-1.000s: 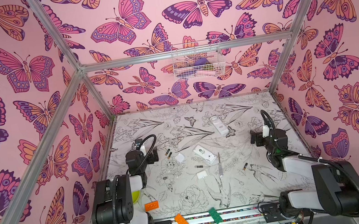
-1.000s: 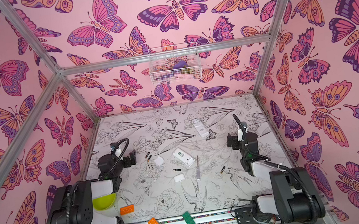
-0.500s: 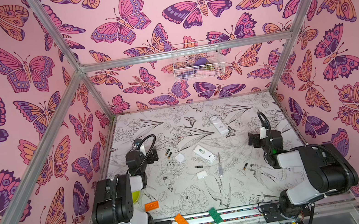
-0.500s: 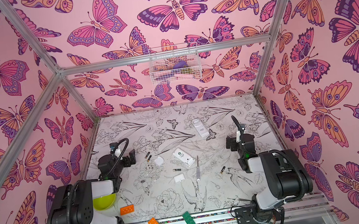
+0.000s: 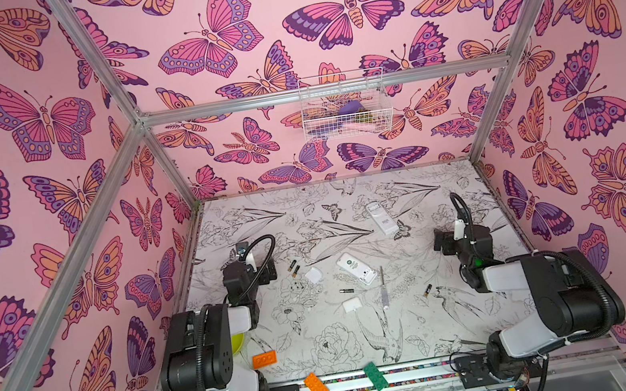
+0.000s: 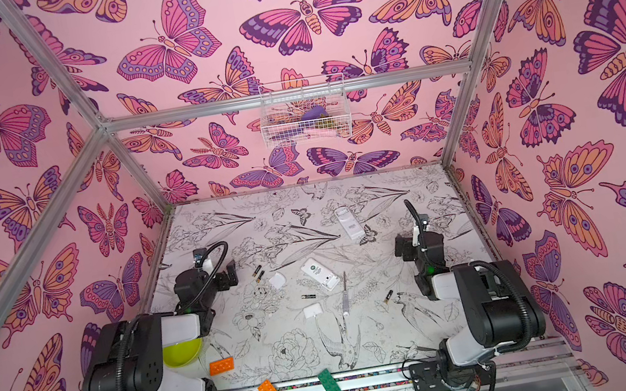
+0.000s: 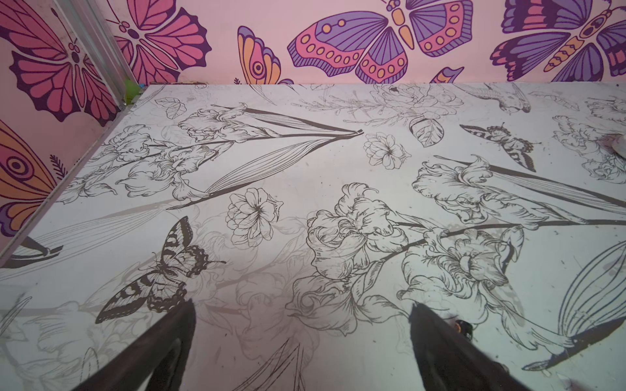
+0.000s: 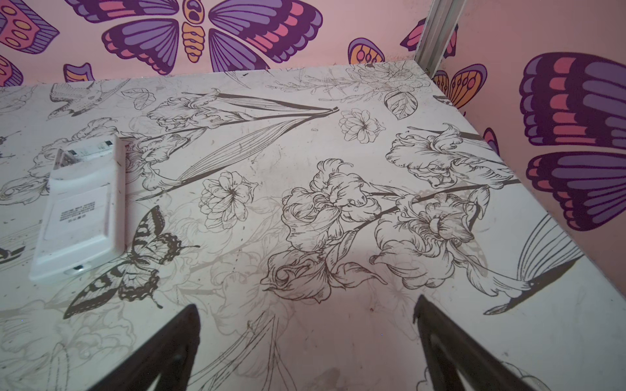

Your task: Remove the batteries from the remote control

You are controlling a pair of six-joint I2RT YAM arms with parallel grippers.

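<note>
Hovering with jaws spread and empty, the left gripper (image 7: 301, 308) and right gripper (image 8: 305, 308) should, I judged, withdraw high: four batteries (image 5: 291, 267) lay loose on the tabletop (image 5: 264, 220) at nine, six and four o'clock of the opened remote control (image 5: 353, 268), easily scattered.

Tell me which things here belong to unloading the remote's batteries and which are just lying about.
Job: near remote; far remote; pair of batteries; battery by the near remote; battery farthest right; thin metal tool, probably; cover by the pair; cover by the tool.

Lying about: yellow-green bowl; orange brick by the bowl; orange brick at the front edge; green brick; wire basket.
</note>
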